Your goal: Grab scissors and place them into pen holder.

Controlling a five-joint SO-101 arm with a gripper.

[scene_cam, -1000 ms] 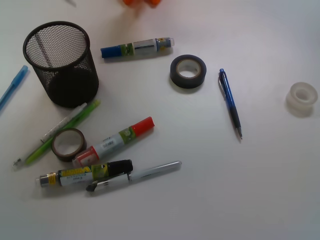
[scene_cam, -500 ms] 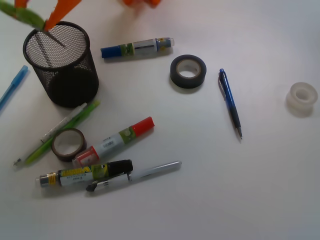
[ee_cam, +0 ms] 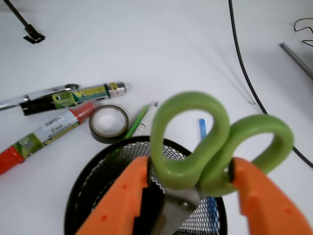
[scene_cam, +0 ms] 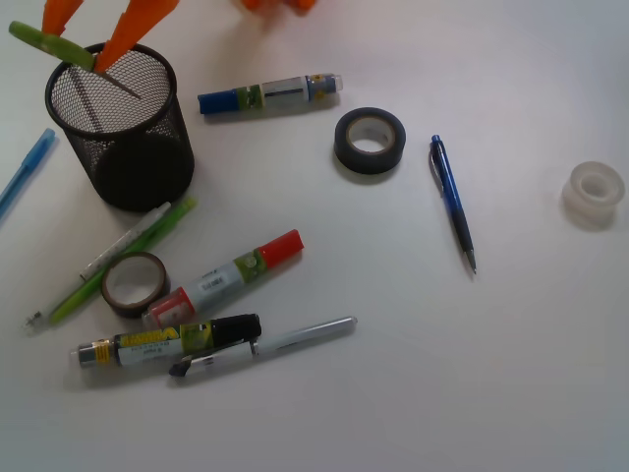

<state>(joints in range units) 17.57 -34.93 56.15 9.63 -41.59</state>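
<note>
My orange gripper (scene_cam: 86, 47) is shut on the scissors (scene_cam: 54, 44) at the base of their lime-green loop handles. It holds them over the far rim of the black wire-mesh pen holder (scene_cam: 138, 157) at the back left. The grey blades (scene_cam: 116, 83) point down into the holder's mouth. In the wrist view the green handles (ee_cam: 215, 142) sit between my two orange fingers (ee_cam: 124, 196), with the blades dipping into the pen holder (ee_cam: 93, 181) below.
Around the holder lie a blue pen (scene_cam: 25, 169), a green pen (scene_cam: 123, 258), a brown tape roll (scene_cam: 135, 283), several markers (scene_cam: 226, 277), a silver pen (scene_cam: 265, 344), a black tape roll (scene_cam: 369, 140), a blue pen (scene_cam: 452, 202) and a clear tape roll (scene_cam: 594, 192).
The gripper with the scissors came into the front view from the top left and moved right and down, so the blades now reach into the holder's mouth.
</note>
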